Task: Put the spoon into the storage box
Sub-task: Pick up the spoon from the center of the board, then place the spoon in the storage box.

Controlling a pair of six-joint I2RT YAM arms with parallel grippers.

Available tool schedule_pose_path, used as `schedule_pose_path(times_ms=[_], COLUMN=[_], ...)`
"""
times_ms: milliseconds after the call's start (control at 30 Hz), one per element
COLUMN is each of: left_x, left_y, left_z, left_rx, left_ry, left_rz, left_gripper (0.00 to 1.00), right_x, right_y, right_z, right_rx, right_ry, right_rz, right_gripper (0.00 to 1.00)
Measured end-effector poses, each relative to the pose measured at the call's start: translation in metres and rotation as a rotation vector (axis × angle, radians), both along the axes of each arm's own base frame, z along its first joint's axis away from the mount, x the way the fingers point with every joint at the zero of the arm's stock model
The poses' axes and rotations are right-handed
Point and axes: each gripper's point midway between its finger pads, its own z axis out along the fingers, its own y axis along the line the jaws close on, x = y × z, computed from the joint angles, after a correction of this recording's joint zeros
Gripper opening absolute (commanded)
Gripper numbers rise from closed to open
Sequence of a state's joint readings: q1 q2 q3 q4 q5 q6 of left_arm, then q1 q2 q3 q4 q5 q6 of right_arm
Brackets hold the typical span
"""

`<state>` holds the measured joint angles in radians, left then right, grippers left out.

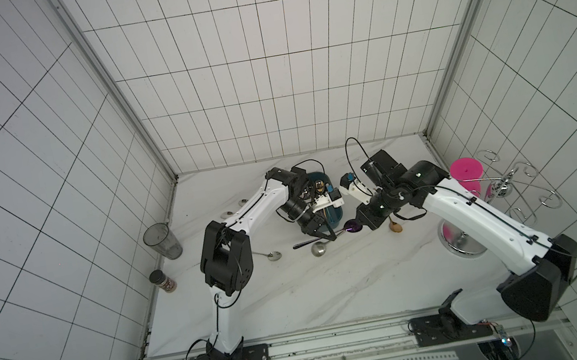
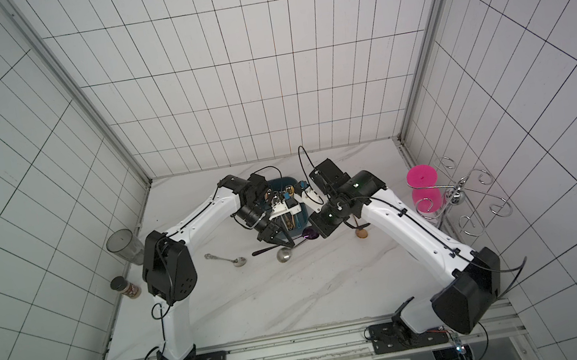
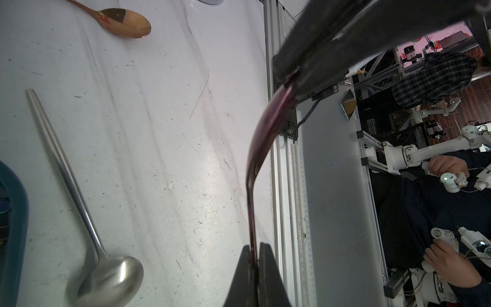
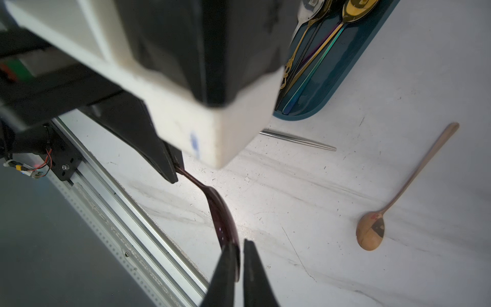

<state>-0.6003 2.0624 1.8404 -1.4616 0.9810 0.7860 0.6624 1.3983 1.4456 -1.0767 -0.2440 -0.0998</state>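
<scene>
Just off the near end of the storage box (image 1: pixel 337 215), over the white marble bench (image 1: pixel 298 298), the purple spoon (image 3: pixel 261 138) hangs between my two arms. My left tool (image 3: pixel 254 245) is clamped tight on the thin handle, with both fingers pressed flat against it. At the other end, my right tool (image 4: pixel 240 243) has its jaws slightly parted. The tip of the spoon's bowl (image 4: pixel 221 215) sits between them against one finger, and a narrow gap shows beside the other. In both top views the purple bowl (image 1: pixel 351 225) (image 2: pixel 309 232) shows beside the box's near corner, outside the rim.

The teal box lies flat on the bench and already holds several spoons, among them a gold one and an iridescent one (image 4: pixel 313 69) lying lengthwise side by side. On the bench near it I see a steel spoon (image 3: pixel 106 279), whose handle ends near the box, and a copper-coloured spoon (image 4: pixel 370 234) a little further to the right. An ornate silver spoon (image 2: pixel 239 261) lies alone toward my left arm. A grey tumbler (image 1: pixel 162 241) and a small jar (image 1: pixel 163 281) stand by the left wall, and a pink cup (image 1: pixel 466 171) stands by a wire rack (image 1: pixel 518 186) on the right.
</scene>
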Motion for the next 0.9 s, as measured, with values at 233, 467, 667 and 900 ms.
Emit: schedule_pose_path(times_ms=[233,467,667,900], left_x=[0.026,0.116,0.185,0.219], left_y=[-0.008,-0.005,0.022,0.041], left_z=[0.005,0.007,0.014,-0.015], left_rx=[0.009,-0.007,-0.022,-0.007], left_ry=[0.006,0.023,0.072,0.255], left_rz=[0.118,0.521,0.894,1.230], left_gripper=[0.00,0.01,0.00,0.00], right_x=[0.004,0.008,0.008,0.006], right_y=[-0.017,-0.059,-0.085,-0.094], right_z=[0.035,0.054,0.053,0.053], right_rx=[0.067,0.150,0.179,0.197], right_ry=[-0.145,-0.226,-0.258,-0.267], right_rz=[-0.085,-0.286,-0.419,-0.482], right_gripper=[0.64,0.78,0.85,0.95])
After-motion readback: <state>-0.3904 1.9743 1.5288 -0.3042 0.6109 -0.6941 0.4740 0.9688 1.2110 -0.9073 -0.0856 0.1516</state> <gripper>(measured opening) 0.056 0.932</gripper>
